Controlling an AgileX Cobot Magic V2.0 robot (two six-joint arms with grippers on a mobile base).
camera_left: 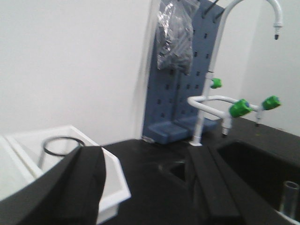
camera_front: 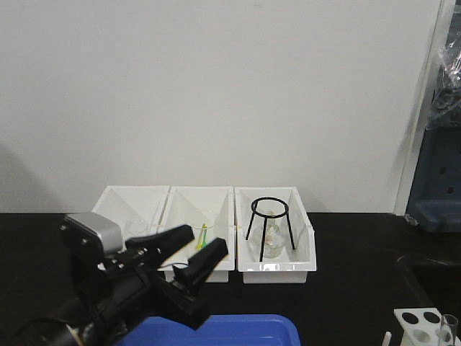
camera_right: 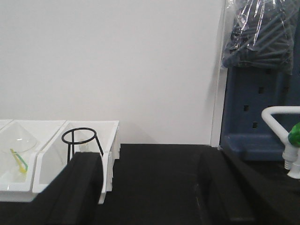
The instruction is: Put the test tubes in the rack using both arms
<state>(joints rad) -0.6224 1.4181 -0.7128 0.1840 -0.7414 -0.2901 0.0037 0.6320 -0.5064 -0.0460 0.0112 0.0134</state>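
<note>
Front view: three long white plastic bins [camera_front: 204, 198] in a row on black worktop [camera_front: 353, 288]; black wire tripod ring [camera_front: 269, 223] inside rightmost. Left black claw [camera_front: 193, 254] spread, empty, above blue tray [camera_front: 238, 331]. White holed rack [camera_front: 421, 326] at lower right, one slim clear glass tube [camera_front: 448, 328] in it.

Left wrist: white tap with green knobs [camera_left: 239, 107], blue pegboard [camera_left: 183, 79], tube [camera_left: 289, 197].

Right wrist: right claw [camera_right: 150, 187] spread, empty.

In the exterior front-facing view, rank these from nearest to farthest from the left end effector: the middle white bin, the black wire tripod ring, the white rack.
From the left end effector:
1. Middle long white plastic bin, directly behind the tips.
2. Black wire tripod ring, in the right-hand white bin.
3. Small white plastic holed rack, far right at the bottom edge.
</note>
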